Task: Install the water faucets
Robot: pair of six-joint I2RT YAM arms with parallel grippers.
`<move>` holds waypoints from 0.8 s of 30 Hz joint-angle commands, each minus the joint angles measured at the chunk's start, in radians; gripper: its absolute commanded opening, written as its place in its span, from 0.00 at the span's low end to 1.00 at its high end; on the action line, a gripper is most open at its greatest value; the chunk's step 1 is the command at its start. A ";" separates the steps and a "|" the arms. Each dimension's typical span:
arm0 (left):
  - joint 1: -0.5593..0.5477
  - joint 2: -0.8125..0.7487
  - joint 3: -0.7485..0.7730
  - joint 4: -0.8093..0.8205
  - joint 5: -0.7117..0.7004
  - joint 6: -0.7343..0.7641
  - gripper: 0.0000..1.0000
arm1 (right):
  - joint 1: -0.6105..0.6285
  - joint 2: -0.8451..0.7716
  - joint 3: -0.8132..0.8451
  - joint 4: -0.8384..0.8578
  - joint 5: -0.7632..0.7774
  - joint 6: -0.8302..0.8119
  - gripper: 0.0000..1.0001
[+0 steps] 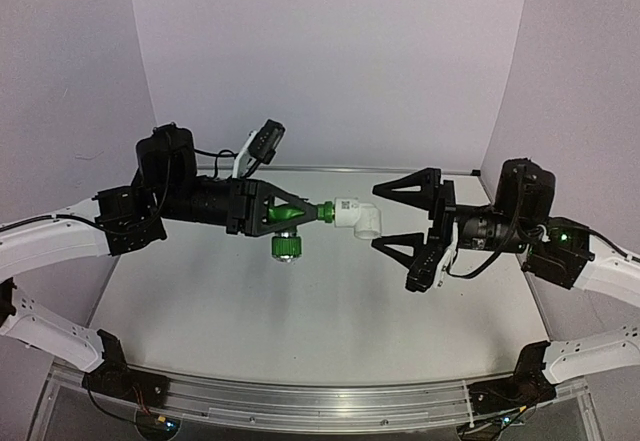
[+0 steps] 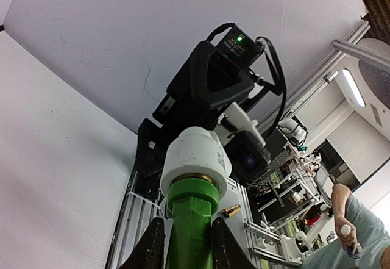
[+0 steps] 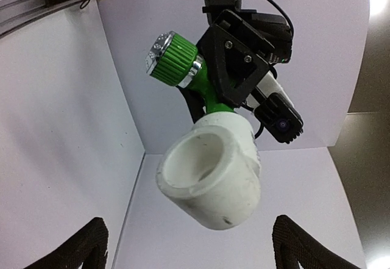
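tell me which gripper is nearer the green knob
Left. The left gripper is shut on the green tap close beside its knob; the right gripper stands open farther off, past the white fitting on the tap's end.

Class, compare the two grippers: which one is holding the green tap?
The left gripper: it is shut on the green tap, whose end carries the white fitting. The right gripper stands open and empty, facing that fitting.
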 commanded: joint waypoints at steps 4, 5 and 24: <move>0.006 0.044 0.040 0.138 0.058 -0.082 0.00 | 0.039 0.019 -0.038 0.214 0.024 -0.127 0.85; 0.006 0.051 0.043 0.139 0.060 -0.085 0.00 | 0.044 0.025 -0.034 0.222 0.029 -0.123 0.84; 0.006 0.037 0.051 0.050 -0.003 0.045 0.00 | 0.069 0.050 0.064 0.171 0.057 0.168 0.40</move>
